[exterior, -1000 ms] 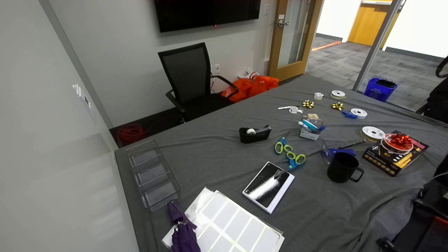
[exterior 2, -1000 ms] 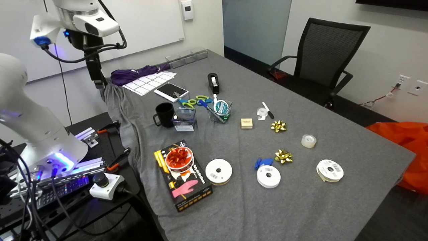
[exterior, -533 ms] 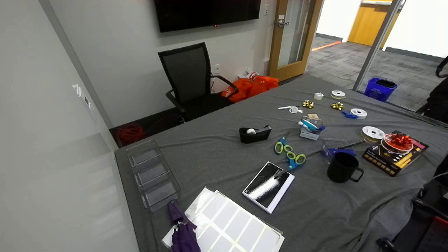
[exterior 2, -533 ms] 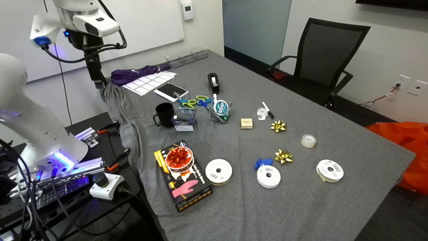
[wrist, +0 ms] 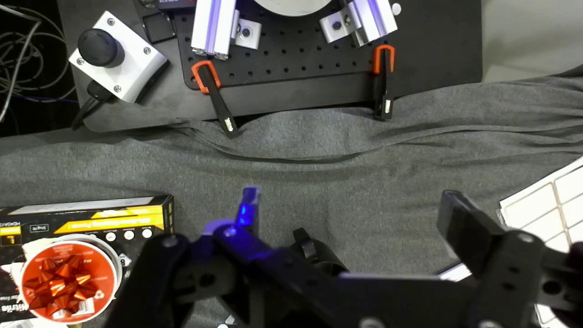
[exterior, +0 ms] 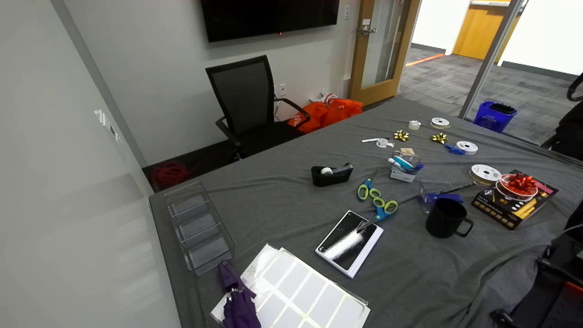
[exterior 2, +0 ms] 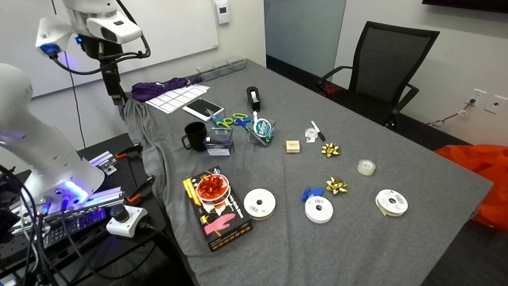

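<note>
My gripper (wrist: 350, 191) is open and empty in the wrist view, with its two dark fingers wide apart. In an exterior view the gripper (exterior 2: 117, 95) hangs above the table's edge near the purple umbrella (exterior 2: 166, 87). A black mug (wrist: 321, 253) shows below and between the fingers, partly hidden by the gripper; the mug also stands in both exterior views (exterior: 444, 218) (exterior 2: 195, 136). A white box with a glossy black top (exterior: 348, 246) lies near the mug, with one of two blue-green scissors (exterior: 382, 212) resting on it. White label sheets (exterior: 296, 291) lie under the umbrella.
A glove box (exterior 2: 226, 226) carries a red-bow ribbon spool (exterior 2: 213, 188). White ribbon spools (exterior 2: 260, 202), gold bows (exterior 2: 336, 185), a tape dispenser (exterior 2: 253, 98), a pen holder (exterior 2: 262, 135) and a clear divided tray (exterior: 196, 228) lie about. Orange-tipped clamps (wrist: 214, 95) grip the base edge.
</note>
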{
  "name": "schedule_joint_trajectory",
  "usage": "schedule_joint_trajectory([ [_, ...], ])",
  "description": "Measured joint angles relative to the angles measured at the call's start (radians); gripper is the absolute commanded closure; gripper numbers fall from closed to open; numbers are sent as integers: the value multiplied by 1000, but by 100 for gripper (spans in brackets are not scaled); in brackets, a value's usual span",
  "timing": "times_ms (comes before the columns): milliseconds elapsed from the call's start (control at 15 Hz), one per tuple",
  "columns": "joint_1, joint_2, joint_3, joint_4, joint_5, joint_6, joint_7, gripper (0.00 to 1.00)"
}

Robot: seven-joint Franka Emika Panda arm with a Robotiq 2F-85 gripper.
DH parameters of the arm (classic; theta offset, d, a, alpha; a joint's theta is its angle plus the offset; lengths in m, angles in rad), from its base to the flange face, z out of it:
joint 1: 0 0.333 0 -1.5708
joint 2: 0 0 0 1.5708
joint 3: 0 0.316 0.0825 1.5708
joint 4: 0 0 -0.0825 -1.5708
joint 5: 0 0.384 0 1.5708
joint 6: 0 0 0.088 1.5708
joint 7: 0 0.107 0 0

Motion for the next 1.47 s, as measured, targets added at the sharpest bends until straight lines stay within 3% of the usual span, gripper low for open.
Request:
schedule_joint_trajectory([
  [1067,0,0,2,4,9,-4,0,0],
  [1467,32,53,38,129,64,-19,13,0],
])
